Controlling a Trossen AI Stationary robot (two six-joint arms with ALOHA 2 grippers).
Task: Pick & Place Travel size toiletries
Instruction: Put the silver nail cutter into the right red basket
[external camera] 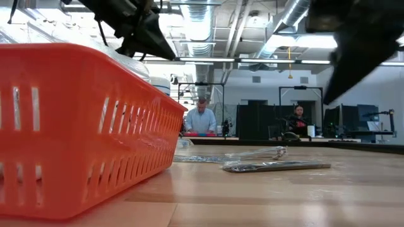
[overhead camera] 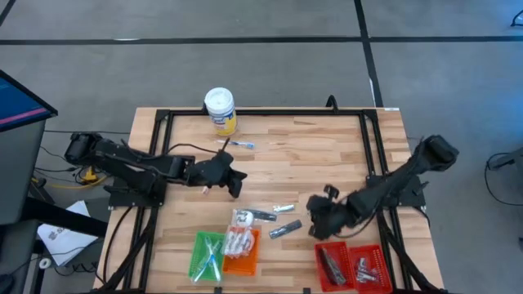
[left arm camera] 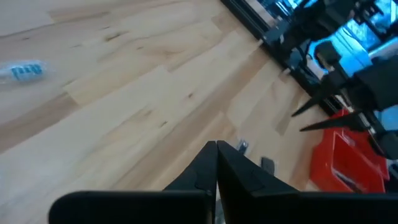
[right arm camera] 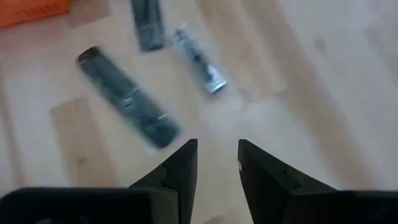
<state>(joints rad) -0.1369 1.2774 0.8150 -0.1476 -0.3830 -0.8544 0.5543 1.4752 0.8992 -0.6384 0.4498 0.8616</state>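
The travel size toiletries lie near the table's front middle: a dark grey tube (overhead camera: 284, 230) (right arm camera: 127, 106), a second dark tube (overhead camera: 261, 216) (right arm camera: 147, 25), a silvery piece (overhead camera: 283, 208) (right arm camera: 199, 62) and a white packet (overhead camera: 242, 217). A blue-tinted stick (overhead camera: 239, 144) (left arm camera: 22, 70) lies apart near the back. My right gripper (overhead camera: 315, 222) (right arm camera: 217, 144) hovers open just right of the nearest dark tube, holding nothing. My left gripper (overhead camera: 237, 186) (left arm camera: 216, 149) is shut and empty, above the table's middle left.
Green tray (overhead camera: 207, 255), orange tray (overhead camera: 242, 251) (external camera: 76, 126) and red tray (overhead camera: 353, 265) (left arm camera: 345, 158) stand along the front edge, each with items inside. A white-lidded tub with a yellow label (overhead camera: 221, 110) stands at the back. People sit in the room beyond the table.
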